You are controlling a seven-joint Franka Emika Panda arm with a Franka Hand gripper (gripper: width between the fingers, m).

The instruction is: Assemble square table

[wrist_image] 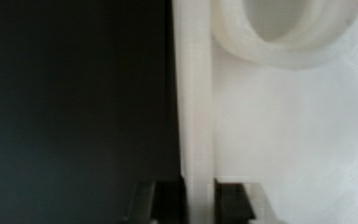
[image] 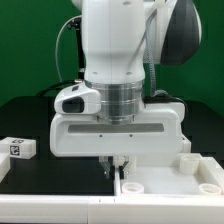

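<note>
The white square tabletop (image: 170,183) lies at the front of the exterior view's right, tray side up, with a round corner socket (image: 187,159) near its far rim. My gripper (image: 115,165) hangs straight down over the tabletop's rim on the exterior view's left and is shut on it. In the wrist view the raised rim (wrist_image: 195,110) runs as a white strip between the two dark fingers (wrist_image: 158,200), with a corner socket (wrist_image: 297,35) beyond. A short white leg (image: 19,148) with a tag lies at the exterior view's left, apart from the gripper.
The table surface is black (image: 60,190). The arm's white body (image: 118,60) fills the middle of the exterior view and hides what lies behind it. A green wall stands at the back.
</note>
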